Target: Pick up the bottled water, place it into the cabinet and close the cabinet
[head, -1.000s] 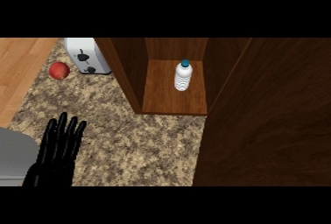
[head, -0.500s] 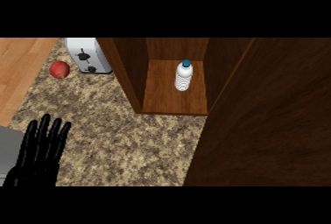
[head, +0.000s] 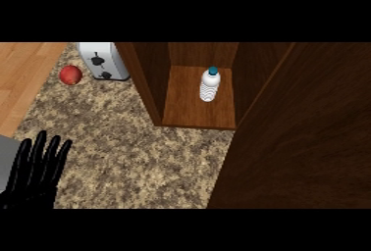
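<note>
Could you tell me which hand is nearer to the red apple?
Left. The left hand rests open at the lower-left edge, below the red apple; the right hand is not in view.

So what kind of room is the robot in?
Most likely a kitchen. There's a speckled stone counter with a toaster on it, a red apple beside that, and a wooden cabinet holding a water bottle.

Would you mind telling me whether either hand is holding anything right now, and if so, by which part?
Nothing is held. The left hand is open with straight fingers at the lower left; the right hand is out of view. The bottled water stands untouched inside the cabinet.
</note>
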Available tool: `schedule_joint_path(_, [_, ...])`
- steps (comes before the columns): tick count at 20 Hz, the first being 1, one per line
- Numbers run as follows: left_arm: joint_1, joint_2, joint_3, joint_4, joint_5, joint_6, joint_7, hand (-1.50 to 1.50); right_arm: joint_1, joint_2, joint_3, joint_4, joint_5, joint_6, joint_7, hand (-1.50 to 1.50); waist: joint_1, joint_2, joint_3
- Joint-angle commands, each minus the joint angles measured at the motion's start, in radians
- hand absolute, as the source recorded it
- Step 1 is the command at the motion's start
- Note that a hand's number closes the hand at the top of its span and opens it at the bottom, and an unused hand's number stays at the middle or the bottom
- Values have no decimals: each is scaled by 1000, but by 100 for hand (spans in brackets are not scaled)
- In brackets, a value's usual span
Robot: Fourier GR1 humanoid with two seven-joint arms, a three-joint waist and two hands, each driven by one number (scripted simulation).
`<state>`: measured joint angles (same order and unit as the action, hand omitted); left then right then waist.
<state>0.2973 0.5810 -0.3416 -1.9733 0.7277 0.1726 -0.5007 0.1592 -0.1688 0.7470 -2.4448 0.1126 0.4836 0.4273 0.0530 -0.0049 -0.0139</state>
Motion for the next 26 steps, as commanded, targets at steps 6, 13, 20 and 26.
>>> schedule_joint_path(6, [13, 10, 19, -11, 10, -32, -15, -150, -121, 160, 51, 77, 54, -136, 70, 150, 17, 6, -1])
schedule_joint_path(13, [23, 19, 37, -10, 33, -60, -17, -150, -97, 160, 21, 112, -24, -159, 31, 150, 44, 25, 1])
schedule_joint_path(20, [27, 52, 40, -6, 32, -115, -17, -150, -75, 160, 59, 196, -190, -92, 70, 150, 96, 46, -1])
schedule_joint_path(26, [9, 65, 44, -27, 35, -136, -11, -150, -35, 161, 37, 276, -437, -62, 125, 150, 124, 60, 2])
